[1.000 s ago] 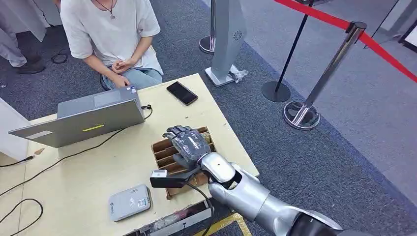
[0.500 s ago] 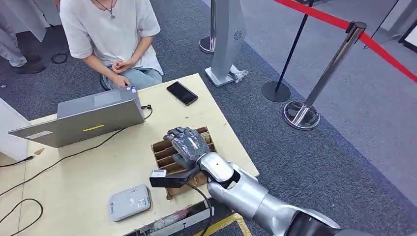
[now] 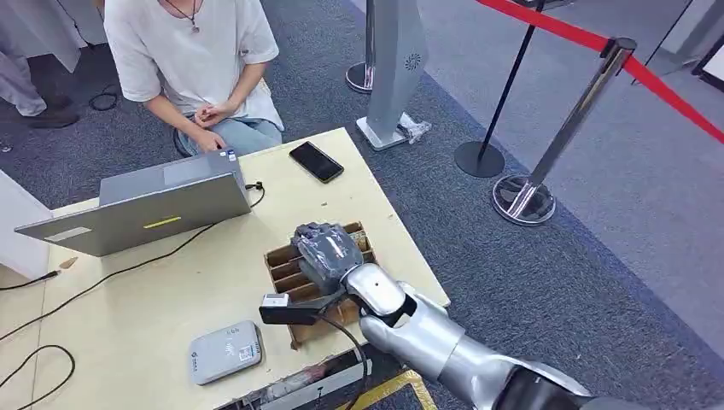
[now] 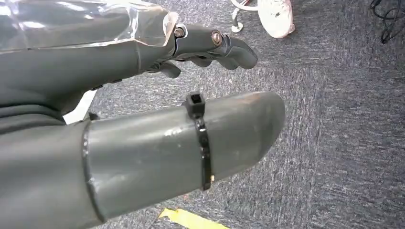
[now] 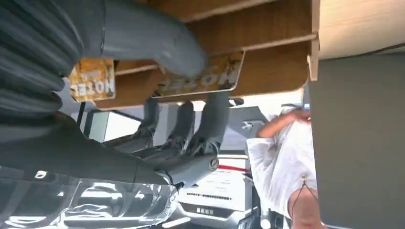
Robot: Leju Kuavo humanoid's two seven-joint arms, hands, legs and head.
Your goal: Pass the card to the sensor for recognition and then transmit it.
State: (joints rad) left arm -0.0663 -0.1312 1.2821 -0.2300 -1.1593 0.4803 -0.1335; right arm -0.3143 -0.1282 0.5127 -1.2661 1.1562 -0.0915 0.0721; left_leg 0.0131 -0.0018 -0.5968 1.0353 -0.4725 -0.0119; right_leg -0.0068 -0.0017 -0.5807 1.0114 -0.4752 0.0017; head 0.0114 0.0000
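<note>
The right hand (image 3: 323,252) reaches into the slotted cardboard box (image 3: 282,265) at the counter's (image 3: 154,299) 4 o'clock side, thumb and fingers (image 5: 210,119) closing around a yellow card (image 5: 210,76) that stands in one slot; whether they grip it firmly I cannot tell. The grey card sensor (image 3: 224,351) lies at 8 o'clock from the box, well apart. The left hand (image 4: 143,95) hangs over the carpet, fingers loosely spread, holding nothing.

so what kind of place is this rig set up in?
Probably an office lobby or demo area: grey carpet, stanchions holding a red belt, and a plain table with a laptop and a person seated behind it.
</note>
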